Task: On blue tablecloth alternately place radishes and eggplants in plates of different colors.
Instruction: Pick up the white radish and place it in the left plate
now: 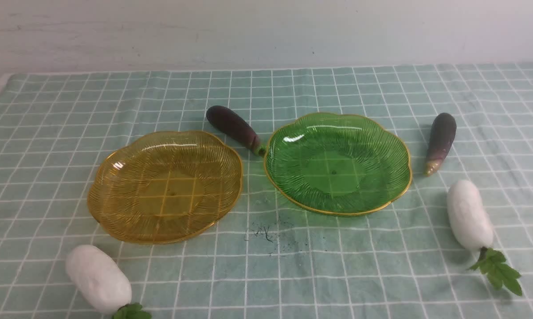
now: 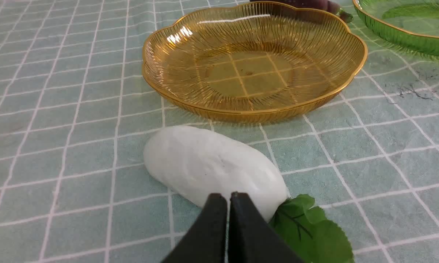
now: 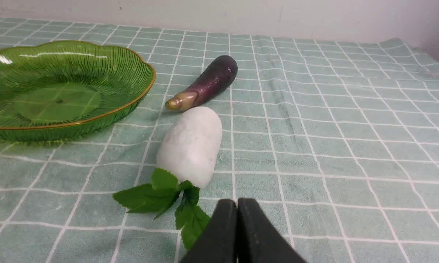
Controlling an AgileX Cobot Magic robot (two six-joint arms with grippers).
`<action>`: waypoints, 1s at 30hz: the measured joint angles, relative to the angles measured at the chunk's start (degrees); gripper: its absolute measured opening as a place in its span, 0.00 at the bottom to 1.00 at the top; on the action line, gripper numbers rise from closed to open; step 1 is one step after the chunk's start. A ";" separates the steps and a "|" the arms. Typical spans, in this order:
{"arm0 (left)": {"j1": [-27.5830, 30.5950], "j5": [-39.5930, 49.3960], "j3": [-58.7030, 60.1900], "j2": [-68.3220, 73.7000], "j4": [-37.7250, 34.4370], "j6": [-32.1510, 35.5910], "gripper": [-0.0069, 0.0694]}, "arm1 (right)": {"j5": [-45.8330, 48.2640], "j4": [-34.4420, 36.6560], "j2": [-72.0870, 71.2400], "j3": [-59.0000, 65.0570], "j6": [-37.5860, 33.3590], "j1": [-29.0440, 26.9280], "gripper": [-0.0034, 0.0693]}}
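The lower-left radish lies just before our left gripper, pinched closed and hovering low at its leafy end. Our right gripper, closed too, points at the right radish. On the blue tablecloth we count two radishes, two eggplants, the centre eggplant and right eggplant, and two plates, the amber plate and green plate.

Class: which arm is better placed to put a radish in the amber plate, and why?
Left. Its shut tool hangs by the left radish, beside the amber plate; the other radish lies right of the green plate.
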 joint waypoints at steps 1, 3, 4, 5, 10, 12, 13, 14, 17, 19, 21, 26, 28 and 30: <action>0.00 0.00 0.00 0.00 0.00 0.00 0.08 | 0.00 0.00 0.00 0.00 0.00 0.00 0.03; 0.00 0.00 0.00 0.00 0.00 0.00 0.08 | 0.00 0.00 0.00 0.00 0.00 0.00 0.03; 0.00 0.00 0.00 0.00 0.00 0.00 0.08 | 0.00 0.00 0.00 0.00 0.00 0.00 0.03; 0.00 0.00 0.00 0.00 0.00 0.00 0.08 | 0.00 0.00 0.00 0.00 0.00 0.00 0.03; 0.00 0.00 0.00 0.00 1.78 0.06 0.08 | 0.00 0.00 0.00 0.00 0.00 0.00 0.03; 0.00 0.00 0.00 0.00 1.99 0.06 0.08 | 0.00 0.00 0.00 0.00 0.00 0.00 0.03; 0.00 0.00 0.00 0.00 2.16 0.06 0.08 | 0.00 0.00 0.00 0.00 0.00 0.00 0.03; 0.00 0.00 0.00 0.00 2.28 0.06 0.08 | 0.00 0.00 0.00 0.00 0.00 0.00 0.03; 0.00 -0.34 0.00 0.00 3.21 -0.27 0.08 | 0.00 0.00 0.00 0.00 0.00 0.00 0.03; 0.00 -2.55 0.06 0.00 2.46 -1.36 0.08 | 0.00 0.00 0.00 0.00 0.00 0.00 0.03; 0.00 -6.91 0.06 0.00 -0.70 -3.87 0.08 | 0.00 0.00 0.00 0.00 0.00 0.00 0.03; 0.00 -17.65 0.06 0.00 -8.12 -10.10 0.08 | 0.00 0.00 0.00 0.00 0.00 0.00 0.03; 0.00 -21.28 0.06 0.00 -9.43 -10.72 0.08 | 0.00 0.00 0.00 0.00 0.00 0.00 0.03; 0.00 -24.13 0.06 0.00 -10.10 -10.95 0.08 | 0.00 -0.08 0.00 0.00 0.00 0.00 0.03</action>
